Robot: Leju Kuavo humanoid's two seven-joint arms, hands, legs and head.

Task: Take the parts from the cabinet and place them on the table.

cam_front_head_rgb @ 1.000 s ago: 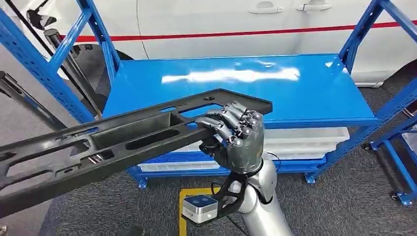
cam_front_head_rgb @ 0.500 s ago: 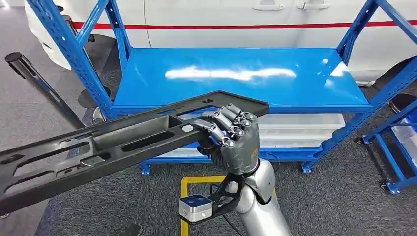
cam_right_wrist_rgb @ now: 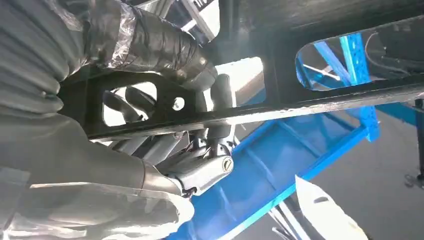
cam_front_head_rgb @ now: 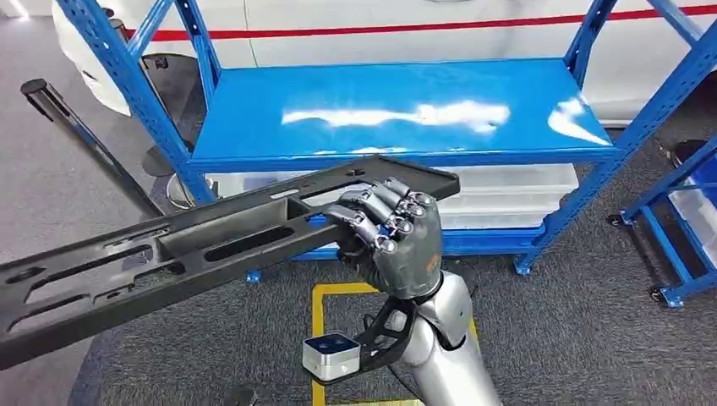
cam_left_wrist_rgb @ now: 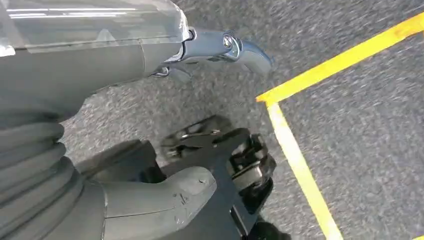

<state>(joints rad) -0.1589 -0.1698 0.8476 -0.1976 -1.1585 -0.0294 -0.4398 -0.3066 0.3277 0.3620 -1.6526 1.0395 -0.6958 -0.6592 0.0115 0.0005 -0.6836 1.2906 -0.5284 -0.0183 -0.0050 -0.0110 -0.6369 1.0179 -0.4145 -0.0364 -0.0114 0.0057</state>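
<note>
Surroundings: blue bench (cam_front_head_rgb: 397, 110) lies ahead of me, white bins (cam_front_head_rgb: 516, 199) beneath it, blue uprights (cam_front_head_rgb: 127, 76) at its corners. Long black part (cam_front_head_rgb: 194, 245) spans leftward, its near end overlapping the bench's front edge. My right hand (cam_front_head_rgb: 393, 241) grips that end. My left hand (cam_left_wrist_rgb: 165, 195): grip state unclear. Grey carpet with yellow floor line (cam_front_head_rgb: 318, 313) below.

Right arm: raised from 6 o'clock, forearm angled toward 11 o'clock.
Right hand (cam_front_head_rgb: 393, 241): fingers curled over a long black part (cam_front_head_rgb: 194, 245).
Left hand (cam_left_wrist_rgb: 150, 200): thumb seen extended; grasp cannot be told.
</note>
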